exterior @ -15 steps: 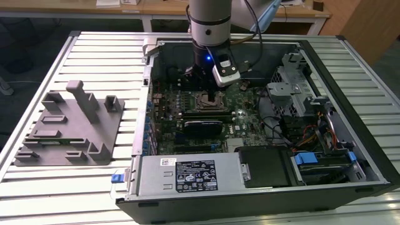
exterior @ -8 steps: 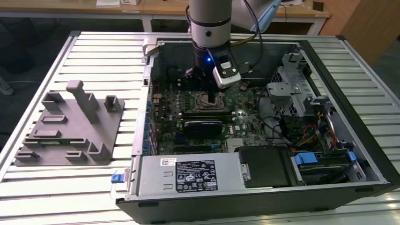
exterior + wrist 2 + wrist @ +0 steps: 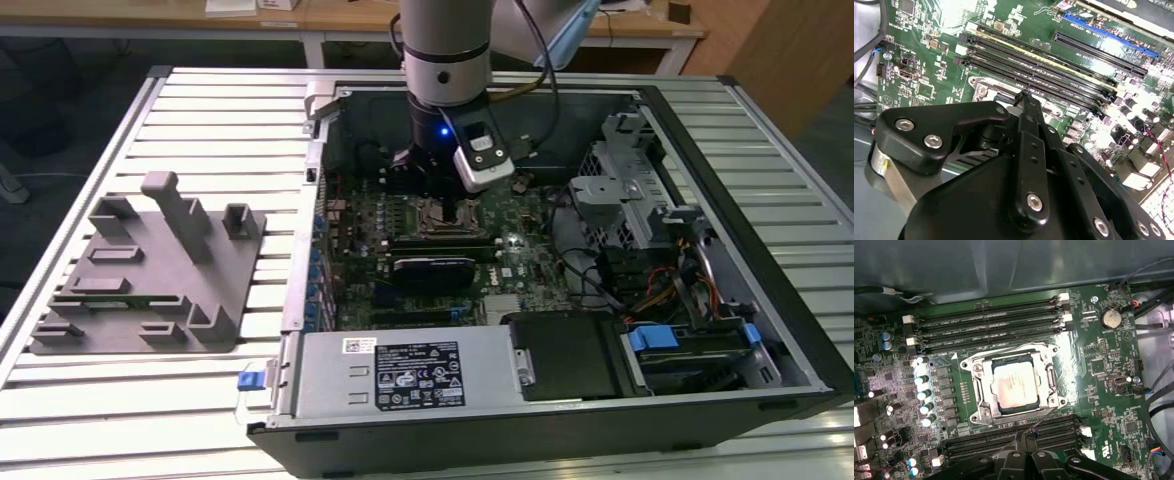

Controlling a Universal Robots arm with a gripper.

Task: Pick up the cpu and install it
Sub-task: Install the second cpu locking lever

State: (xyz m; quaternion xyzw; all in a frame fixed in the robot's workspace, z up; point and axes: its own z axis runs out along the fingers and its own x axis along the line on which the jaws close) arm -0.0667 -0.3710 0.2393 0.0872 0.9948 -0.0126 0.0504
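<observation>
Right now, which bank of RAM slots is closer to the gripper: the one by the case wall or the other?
The other bank of RAM slots, lying directly past the gripper. The wall-side bank sits beyond the cpu in its socket.

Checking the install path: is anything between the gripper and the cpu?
Nothing visible. In the first wrist view the cpu lies uncovered in its socket frame, with the gripper just off to one side of it above the motherboard.

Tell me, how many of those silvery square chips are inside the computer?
1. The cpu lies in the metal-framed socket on the green motherboard, in the first wrist view. The arm covers part of the board, so others could be hidden.
</observation>
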